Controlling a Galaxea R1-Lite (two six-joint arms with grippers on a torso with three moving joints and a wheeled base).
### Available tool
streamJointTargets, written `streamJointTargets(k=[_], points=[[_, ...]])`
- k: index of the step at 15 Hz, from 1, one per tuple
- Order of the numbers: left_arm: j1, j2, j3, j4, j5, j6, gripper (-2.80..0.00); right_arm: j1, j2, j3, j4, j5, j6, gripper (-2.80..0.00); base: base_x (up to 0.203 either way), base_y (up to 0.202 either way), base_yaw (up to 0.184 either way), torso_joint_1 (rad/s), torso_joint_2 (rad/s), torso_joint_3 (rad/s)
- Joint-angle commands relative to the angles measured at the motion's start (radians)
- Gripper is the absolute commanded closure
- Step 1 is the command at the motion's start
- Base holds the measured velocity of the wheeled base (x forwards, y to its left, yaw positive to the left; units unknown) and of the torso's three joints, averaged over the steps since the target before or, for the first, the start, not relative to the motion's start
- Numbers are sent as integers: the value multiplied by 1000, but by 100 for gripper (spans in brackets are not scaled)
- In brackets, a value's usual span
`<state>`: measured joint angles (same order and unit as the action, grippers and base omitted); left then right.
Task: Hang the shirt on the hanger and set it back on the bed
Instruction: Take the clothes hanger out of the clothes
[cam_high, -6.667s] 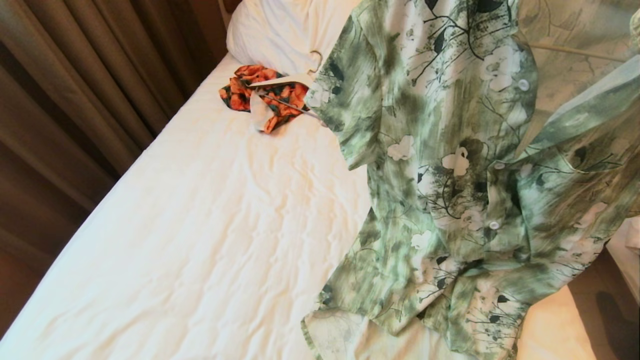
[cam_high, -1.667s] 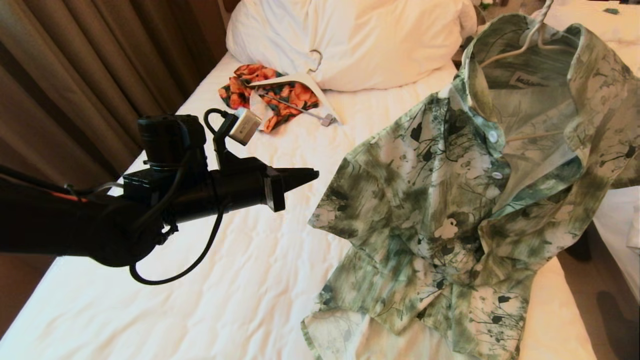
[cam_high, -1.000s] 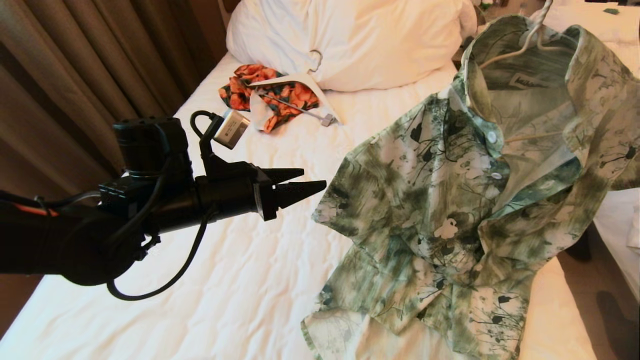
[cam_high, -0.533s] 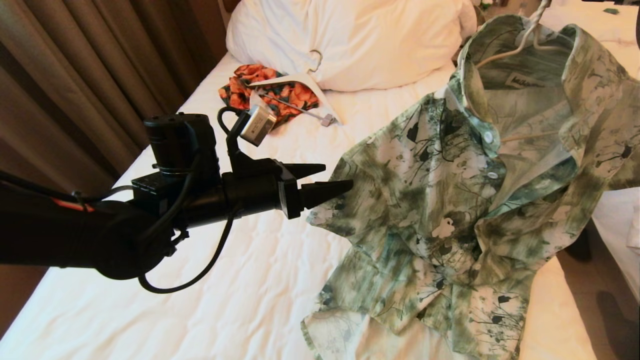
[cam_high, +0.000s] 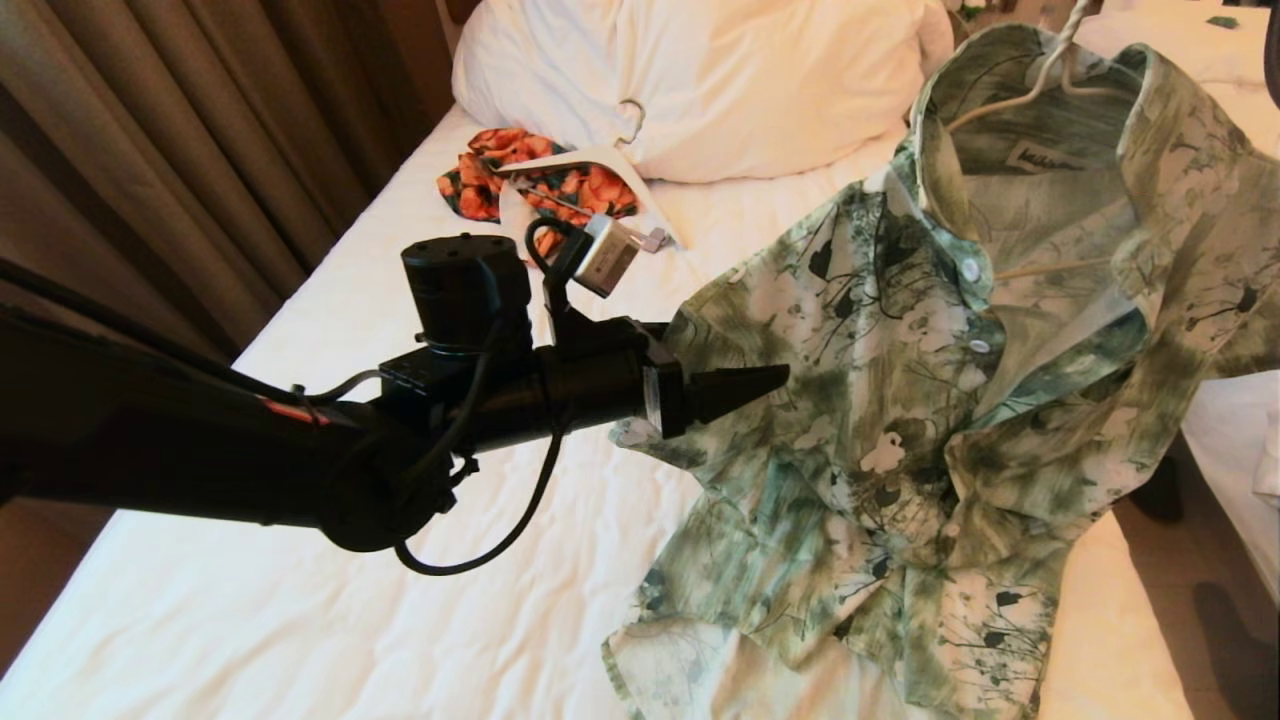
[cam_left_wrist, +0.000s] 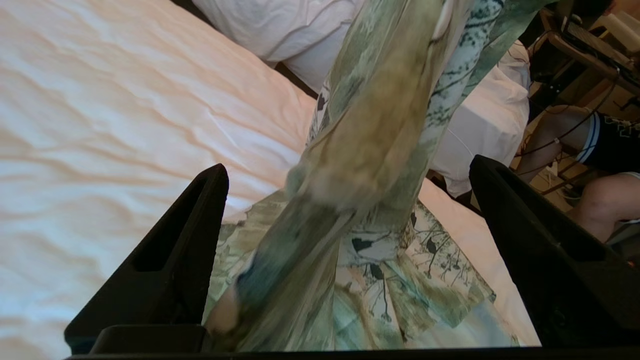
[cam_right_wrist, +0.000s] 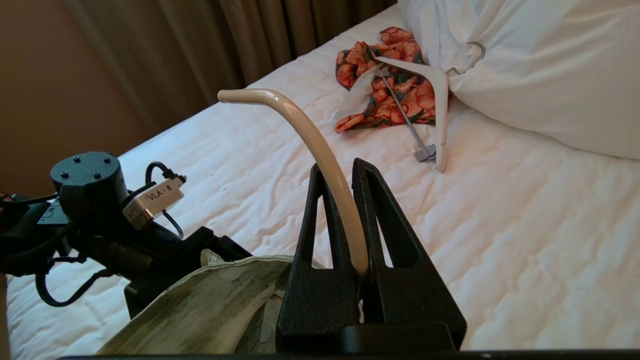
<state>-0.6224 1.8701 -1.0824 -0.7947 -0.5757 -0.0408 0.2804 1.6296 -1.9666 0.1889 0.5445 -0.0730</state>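
At frame centre we see the left gripper (cam_high: 765, 380) spread wide around the shirt (cam_high: 900, 420) sleeve; the right gripper (cam_right_wrist: 345, 200) clamps the hanger (cam_right_wrist: 320, 150) hook.

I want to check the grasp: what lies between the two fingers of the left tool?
In the left wrist view, a bunched fold of the green and white flower-print shirt lies between the open left tool's fingers; neither finger visibly presses it.
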Motion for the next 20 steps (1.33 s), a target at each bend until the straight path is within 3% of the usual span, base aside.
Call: streamJointTargets(k=[1, 4, 5, 12, 15, 18, 20], points=[[-21, 45, -29, -5, 3, -1, -280, 0, -2, 0, 1, 3, -1, 0, 0, 0, 0, 0, 0, 0], [-39, 58, -11, -10, 22, 2, -280, -1, -4, 0, 0, 0, 1, 0, 0, 0, 0, 0, 0, 0], [-39, 58, -12, -11, 37, 4, 0, -1, -5, 0, -1, -1, 1, 0, 0, 0, 0, 0, 0, 0], [-45, 1, -4, -9, 77, -2, 0, -2, -7, 0, 0, -6, 2, 0, 0, 0, 0, 0, 0, 0], [-39, -72, 57, -10, 101, -33, 0, -14, -8, 0, 0, -8, 3, 0, 0, 0, 0, 0, 0, 0], [-22, -149, 169, -20, 105, -45, 0, -18, -11, 0, -7, -59, 5, 0, 0, 0, 0, 0, 0, 0], [2, -191, 244, -63, 105, -50, 0, -17, -21, 0, -37, -71, 53, 0, 0, 0, 0, 0, 0, 0]])
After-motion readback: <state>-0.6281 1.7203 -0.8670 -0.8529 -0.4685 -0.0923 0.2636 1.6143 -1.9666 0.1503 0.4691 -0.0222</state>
